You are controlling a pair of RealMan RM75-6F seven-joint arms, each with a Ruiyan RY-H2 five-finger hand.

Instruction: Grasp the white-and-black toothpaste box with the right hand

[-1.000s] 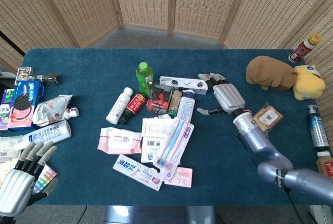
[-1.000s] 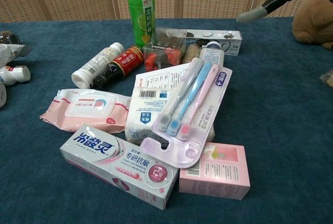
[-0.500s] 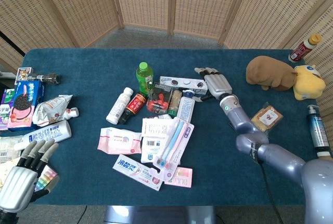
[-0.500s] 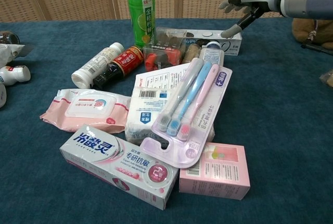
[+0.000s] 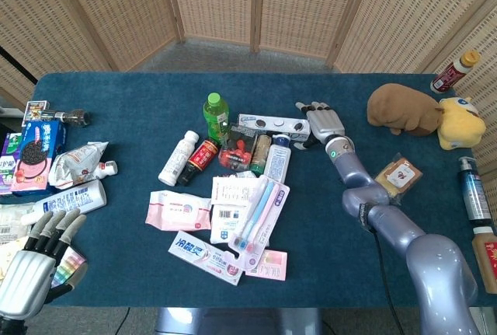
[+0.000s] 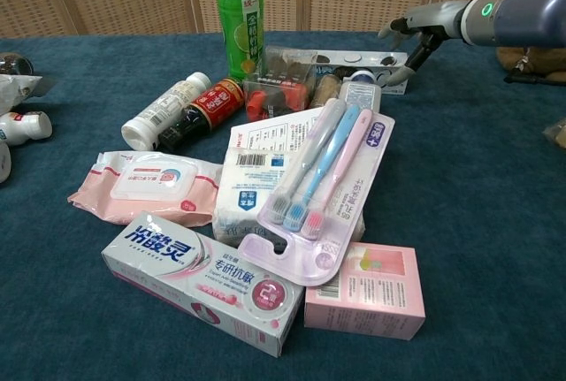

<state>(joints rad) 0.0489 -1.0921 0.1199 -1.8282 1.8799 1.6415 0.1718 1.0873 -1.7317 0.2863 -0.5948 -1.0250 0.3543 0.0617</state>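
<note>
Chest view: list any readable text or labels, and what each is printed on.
"冷酸灵": white-and-teal toothpaste box at the front.
"专研抗敏": same box, smaller print.
Barcode on the white paper packet: digits too small.
Green bottle, brown-capped bottles, toothbrush blister pack, pink box: print too blurred.

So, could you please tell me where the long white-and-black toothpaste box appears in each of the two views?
Head view: white-and-black toothpaste box lies upper centre, right of the green bottle.
Chest view: box lies top, right of centre, behind the clutter.
Shared landmark: the right hand at the box's right end in both.
</note>
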